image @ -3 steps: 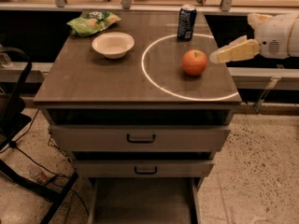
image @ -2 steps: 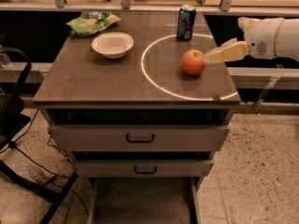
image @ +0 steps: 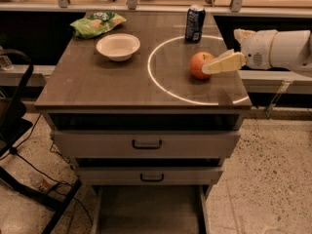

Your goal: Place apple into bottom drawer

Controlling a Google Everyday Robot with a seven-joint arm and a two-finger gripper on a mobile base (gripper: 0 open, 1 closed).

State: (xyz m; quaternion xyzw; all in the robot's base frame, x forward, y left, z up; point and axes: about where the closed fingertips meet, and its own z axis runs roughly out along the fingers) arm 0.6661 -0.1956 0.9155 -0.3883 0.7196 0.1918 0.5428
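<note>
Hovering just beside apple [image: 199,64], pincer [image: 216,66]

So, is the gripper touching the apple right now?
Cannot tell. In the camera view the gripper, reaching in from the right, overlaps the right edge of the apple; no gap shows, but contact itself is not plain.

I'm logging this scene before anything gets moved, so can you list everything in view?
apple: one, orange-red, right side of tabletop, inside the light ring
bottom drawer: one, grey, pulled open at the cabinet's foot
bowl: one, white, back left of tabletop
can: one, blue, behind the apple
snack bag: one, green, back left corner
upper drawers: two, grey with dark handles, above the bottom drawer
gripper: one, cream on a white arm, at the apple's right side
</note>
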